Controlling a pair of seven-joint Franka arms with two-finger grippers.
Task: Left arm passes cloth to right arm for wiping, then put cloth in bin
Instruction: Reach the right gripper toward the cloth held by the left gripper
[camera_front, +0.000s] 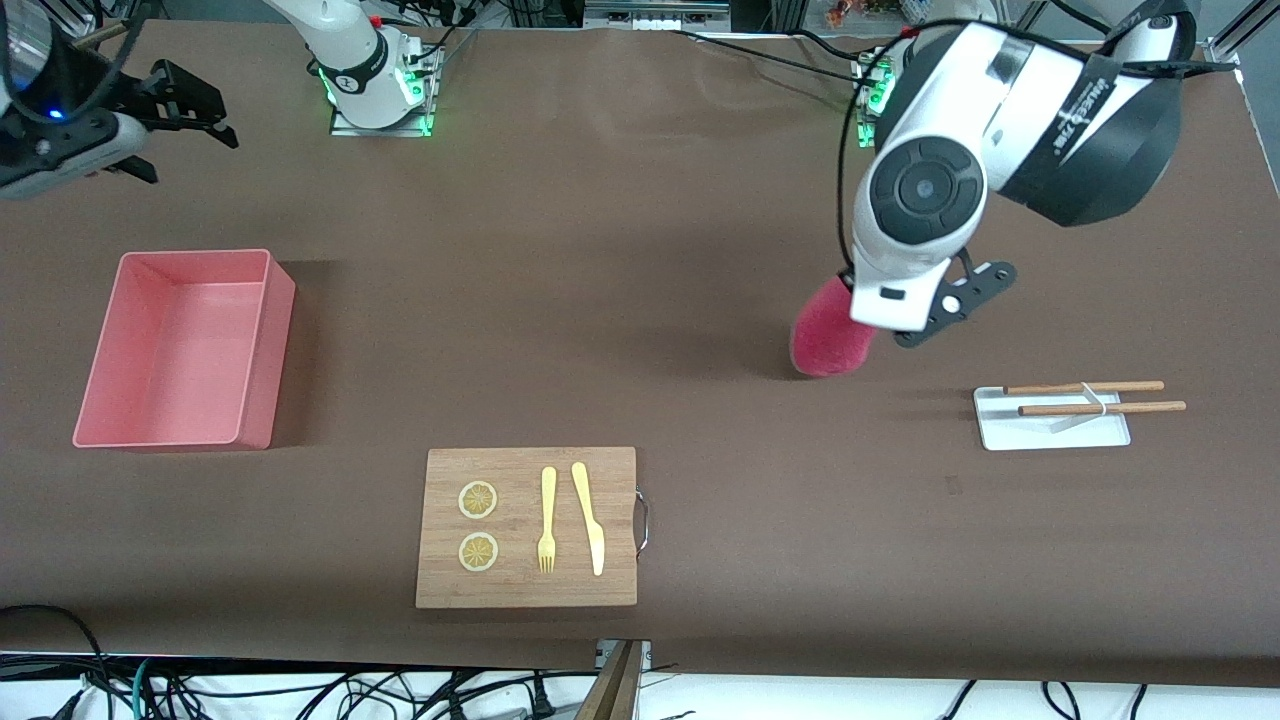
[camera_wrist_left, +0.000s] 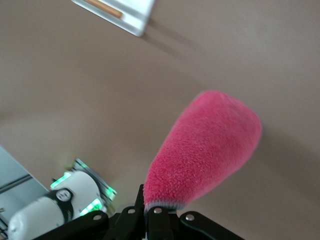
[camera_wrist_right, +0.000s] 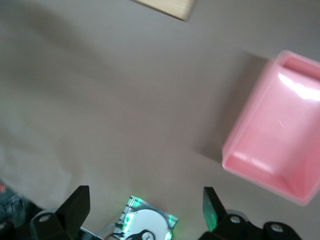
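You've got the bin sitting empty on the counter at the right arm's end, the right claw waiting wide open and empty above the counter near it. The cloth looks light, soft and floppy, so have that claw take the free hanging end. The left claw is pinched tight on its grey-edged hem, dangling it over the counter near the white tray.

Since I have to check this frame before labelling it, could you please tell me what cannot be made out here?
- Left gripper: in the front view the arm's wrist covers its fingers; only the cloth hanging below shows.
- Cloth's reverse side: faces away in the left wrist view.
- Bin: cut off by the right wrist view's edge.
- Right gripper: at the front view's edge, its arm cropped.
- White tray: what holds the chopsticks up is too small.
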